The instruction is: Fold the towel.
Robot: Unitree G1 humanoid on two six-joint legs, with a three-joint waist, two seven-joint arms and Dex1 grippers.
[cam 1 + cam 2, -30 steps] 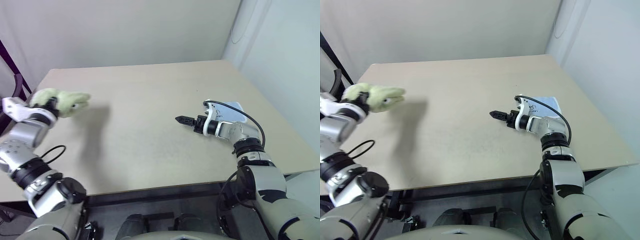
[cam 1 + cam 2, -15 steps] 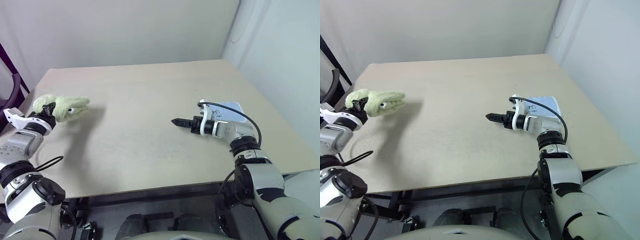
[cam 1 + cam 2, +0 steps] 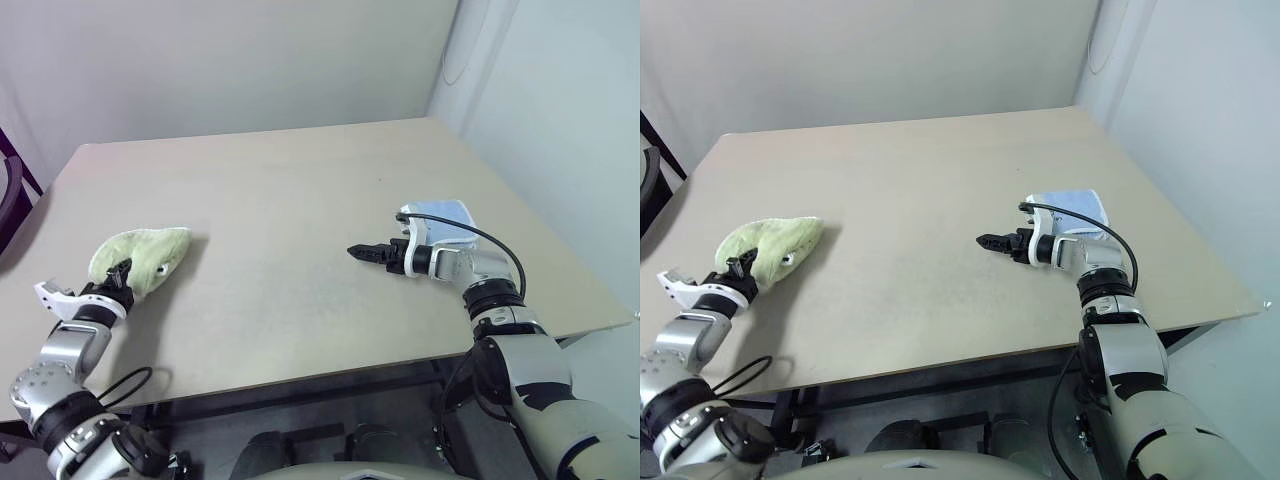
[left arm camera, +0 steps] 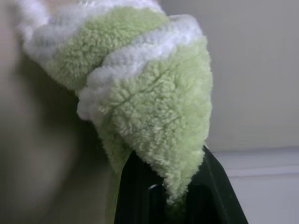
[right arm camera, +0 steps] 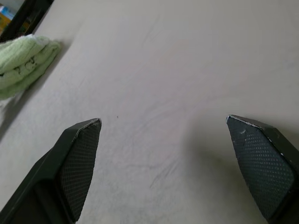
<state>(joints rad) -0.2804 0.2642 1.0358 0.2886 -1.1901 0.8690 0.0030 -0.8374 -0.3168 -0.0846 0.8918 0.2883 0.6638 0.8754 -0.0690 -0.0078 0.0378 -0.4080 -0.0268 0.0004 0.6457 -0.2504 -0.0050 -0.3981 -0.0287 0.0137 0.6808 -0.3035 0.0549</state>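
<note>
The light green ribbed terry towel with white stitched edging (image 3: 140, 257) is bunched into a crumpled wad at the near left part of the beige wooden worktop (image 3: 280, 200), and most of it appears to be resting on the surface. One end is pinched between the pressed-together black fingers of the left gripper (image 3: 120, 275); in the left wrist view the pile (image 4: 154, 102) is seen gathered right over those fingers. Such a grip is probably kept so that the cloth can be laid down or drawn out flat, since no fold is yet formed. The right gripper (image 3: 990, 241) is held low over bare worktop, well apart from the towel, with its fingers (image 5: 79, 154) spread wide and nothing between them, seemingly readied to take an edge. A smaller light blue square cloth (image 3: 440, 215) is lying behind the right wrist, untouched.
</note>
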